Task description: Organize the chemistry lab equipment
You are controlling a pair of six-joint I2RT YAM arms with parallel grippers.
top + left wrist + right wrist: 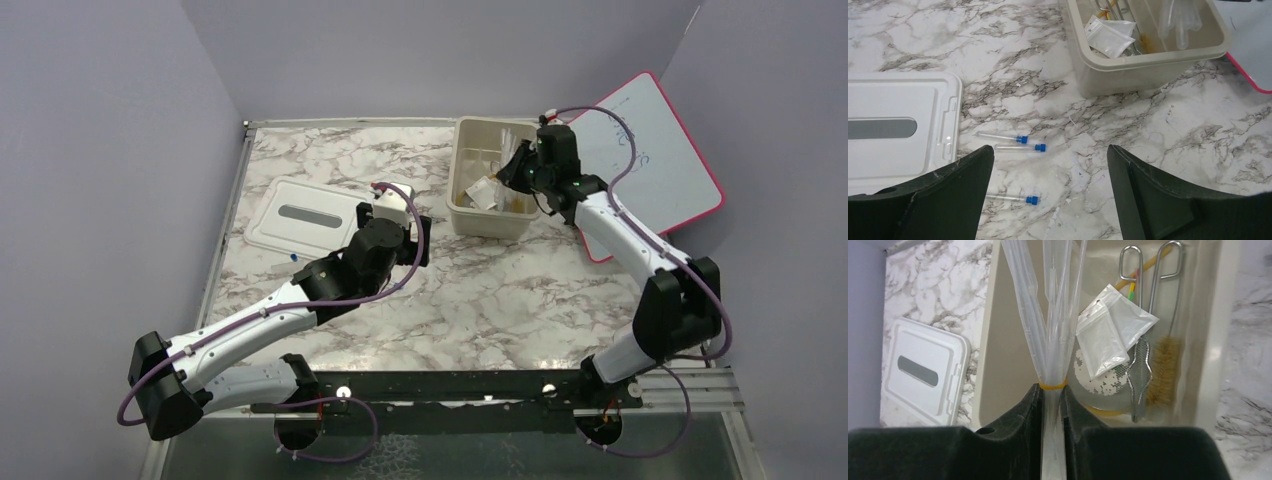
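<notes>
My right gripper [1052, 397] is shut on a bundle of clear thin plastic tubes [1053, 330] tied with a yellow band, and holds it over the beige tub [1008, 340]. In the tub lie clear plastic packets [1108, 332], a round mesh-patterned dish [1098, 382], metal tongs [1140, 365], a bristle brush [1163, 370] and coloured sticks [1133, 282]. My left gripper [1050, 167] is open and empty above the marble table. Three blue-capped clear tubes lie under it: two close together [1003, 137] [1020, 147] and one nearer [1013, 199]. From above, the right gripper [520, 165] is over the tub [470, 215] and the left gripper [418, 238] is left of the tub.
The white lid [300, 215] lies flat on the table left of my left gripper, also in the left wrist view [893, 130]. The pink-framed whiteboard [650, 150] leans at the back right beside the tub. Grey walls close in the table's left, back and right.
</notes>
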